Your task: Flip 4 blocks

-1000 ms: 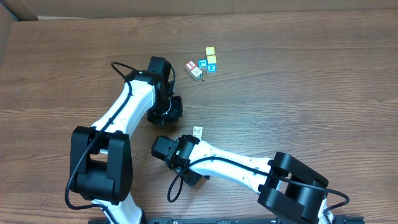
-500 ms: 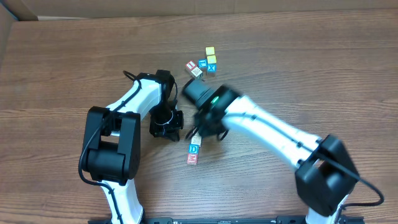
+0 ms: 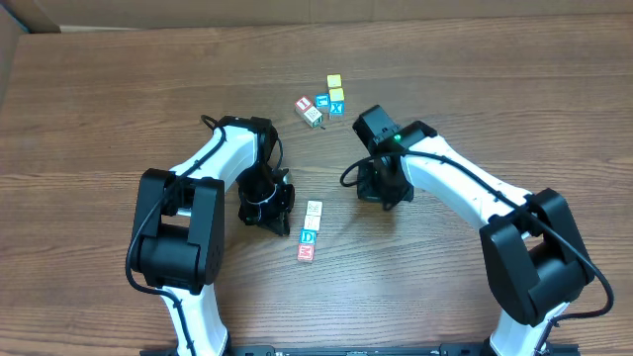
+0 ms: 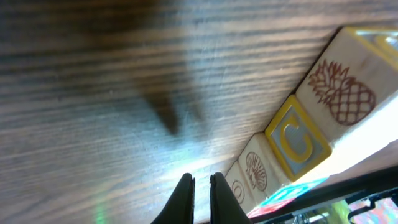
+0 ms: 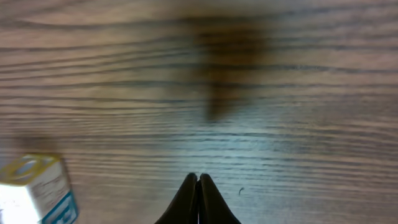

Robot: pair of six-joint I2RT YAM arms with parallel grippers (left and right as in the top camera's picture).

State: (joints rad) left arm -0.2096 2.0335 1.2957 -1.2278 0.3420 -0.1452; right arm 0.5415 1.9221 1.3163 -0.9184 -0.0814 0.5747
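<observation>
Left gripper (image 4: 200,185): jaws closed on nothing, low over the table (image 3: 514,89), just left of the blocks.
Right gripper (image 5: 198,184): jaws pressed together, empty, over bare wood right of the blocks.
Blocks (image 3: 309,235): short touching row between the grippers, with two cream at the far end, then blue "D", then red "M".
Other cubes (image 3: 334,95): loose cluster farther back.

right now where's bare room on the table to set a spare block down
Bare wood on the table far right, beyond the right arm, and along the left side past the left arm. Crowded: the middle, where the row of four blocks lies between the left gripper and right gripper, and the cluster of cubes above.
</observation>
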